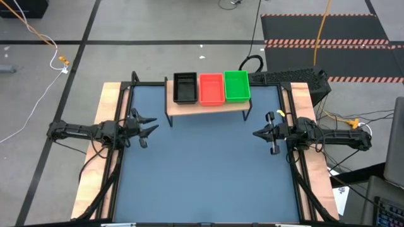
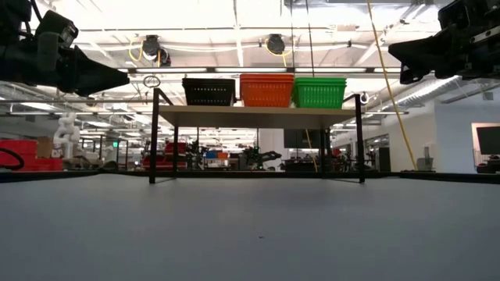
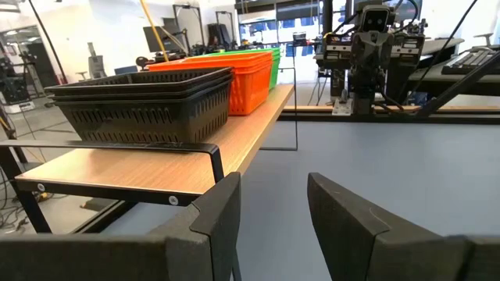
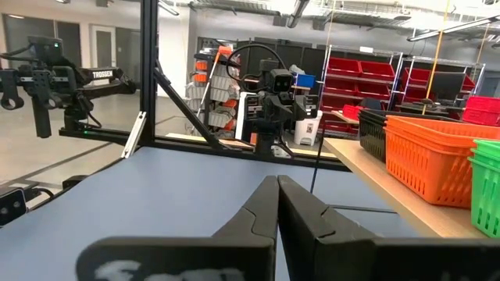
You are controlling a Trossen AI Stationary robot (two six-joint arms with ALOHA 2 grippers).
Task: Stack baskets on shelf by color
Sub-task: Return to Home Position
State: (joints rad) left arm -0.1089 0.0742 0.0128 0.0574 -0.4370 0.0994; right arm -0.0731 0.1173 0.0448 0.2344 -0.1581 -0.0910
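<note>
The wooden shelf [image 1: 208, 107] stands on thin black legs at the table's far side. On it sit three basket stacks side by side: black [image 1: 185, 87], red [image 1: 211, 88], green [image 1: 237, 86]; the low view shows them as black [image 2: 208, 91], red [image 2: 266, 90], green [image 2: 319, 92]. My left gripper [image 1: 147, 127] hovers open over the table's left side, level with the shelf's left end [image 3: 117, 168]. My right gripper [image 1: 257, 133] hovers shut over the table's right side, holding nothing; its fingers [image 4: 275, 204] meet at the tips.
The blue-grey tabletop [image 1: 208, 170] has wooden side edges [image 1: 101, 157]. A black keyboard-like object [image 1: 287, 77] lies past the far right corner. Cables and floor mats lie beyond the table. Free room spreads across the table's middle and near side.
</note>
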